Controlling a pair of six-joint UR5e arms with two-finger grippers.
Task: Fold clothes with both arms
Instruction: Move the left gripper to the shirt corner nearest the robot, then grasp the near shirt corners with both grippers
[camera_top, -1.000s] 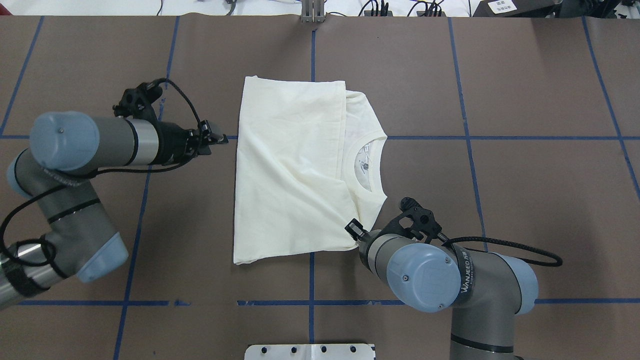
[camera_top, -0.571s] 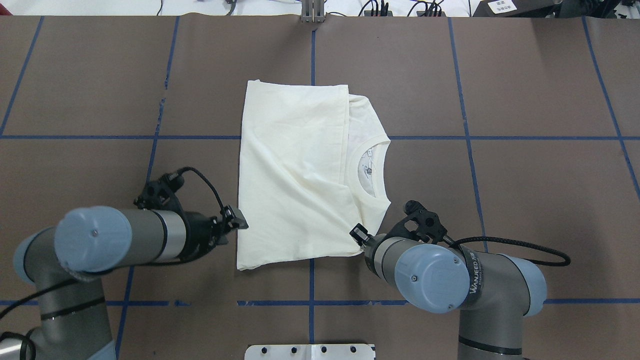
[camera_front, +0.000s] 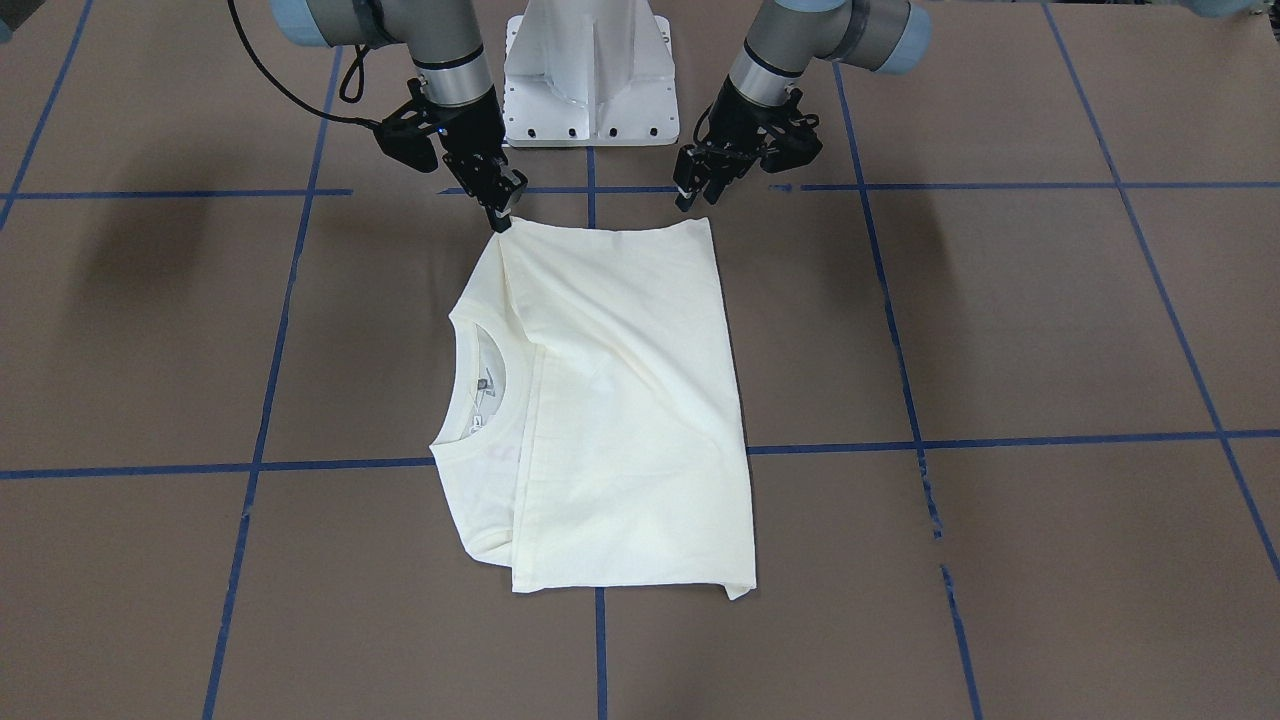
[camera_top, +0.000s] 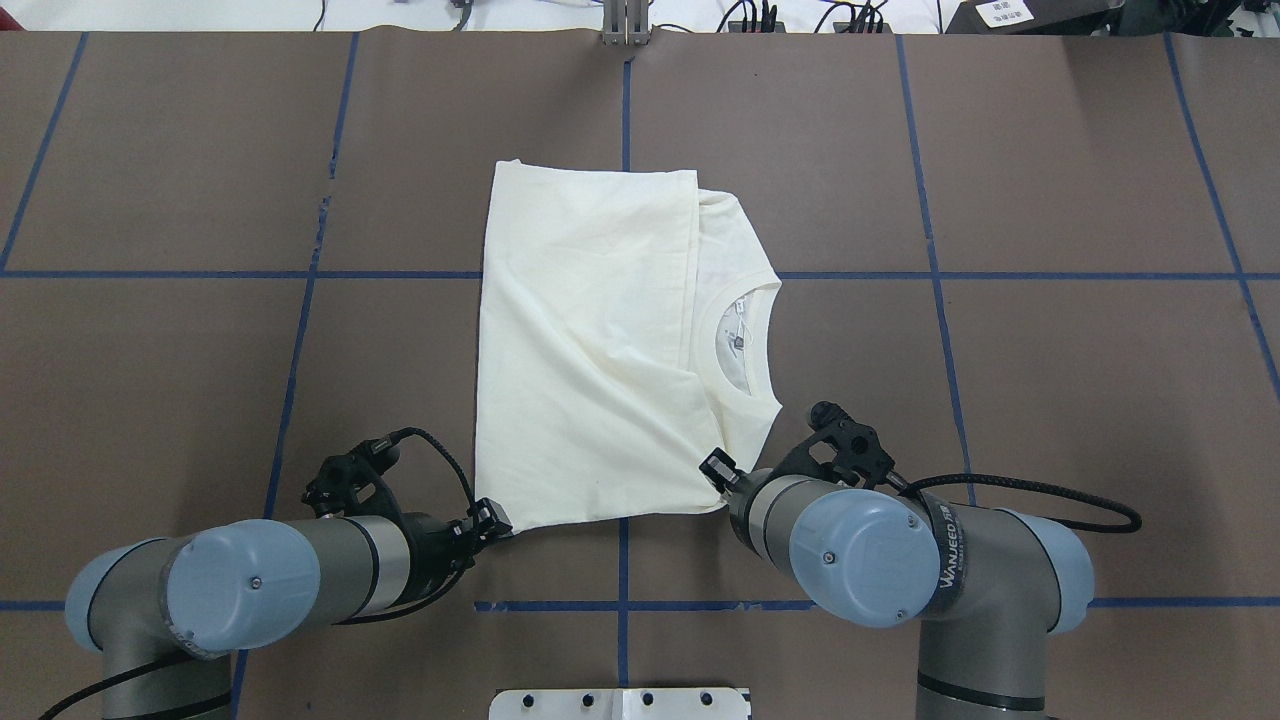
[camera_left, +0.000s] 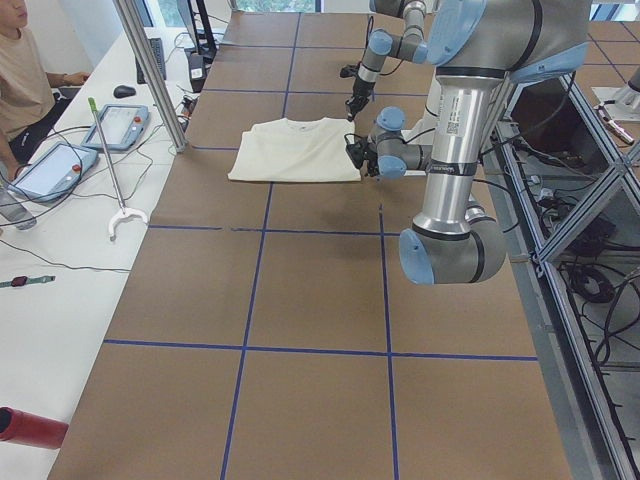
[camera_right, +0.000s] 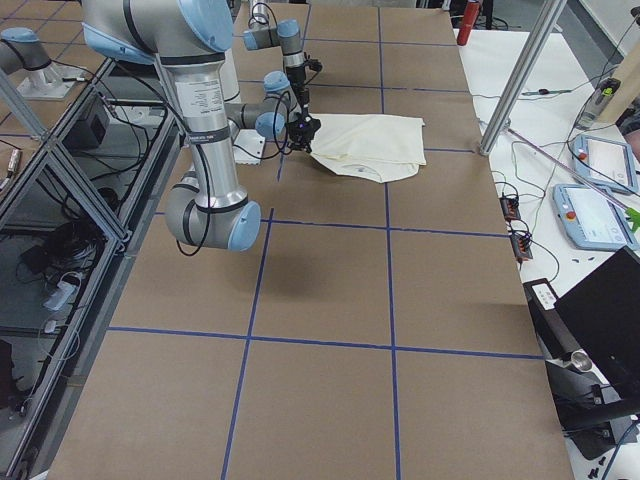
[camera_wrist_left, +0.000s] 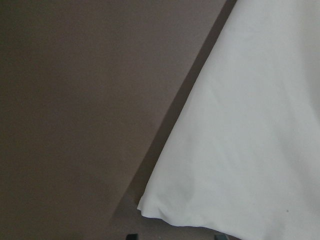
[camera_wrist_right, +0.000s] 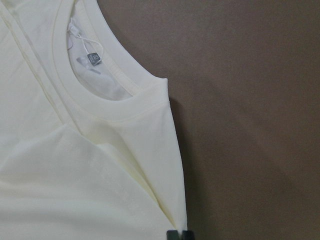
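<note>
The cream long-sleeved T-shirt (camera_top: 590, 330) lies folded flat at mid-table, ribbed collar (camera_top: 735, 330) toward my right; its print is hidden. My right gripper (camera_top: 715, 470) is shut on the shirt's near right corner by the shoulder; in the right wrist view its fingertips (camera_wrist_right: 172, 234) pinch the fabric edge (camera_wrist_right: 170, 165). My left gripper (camera_top: 492, 522) is open at the near left corner, low over the table. In the left wrist view that corner (camera_wrist_left: 150, 210) lies just ahead of the spread fingertips. In the front-facing view the shirt (camera_front: 620, 400) shows with my left gripper (camera_front: 688, 195) and right gripper (camera_front: 500, 215).
The brown table (camera_top: 1050, 180) carries a grid of blue tape lines. The white pedestal base (camera_front: 590, 70) stands just behind both grippers. A metal post (camera_left: 150, 70) and an operator's bench with tablets (camera_left: 60, 160) lie beyond the far edge.
My left arm swung from the shirt's left edge back toward the base, down to the near left corner. My right gripper kept its hold; the shirt shifted slightly.
</note>
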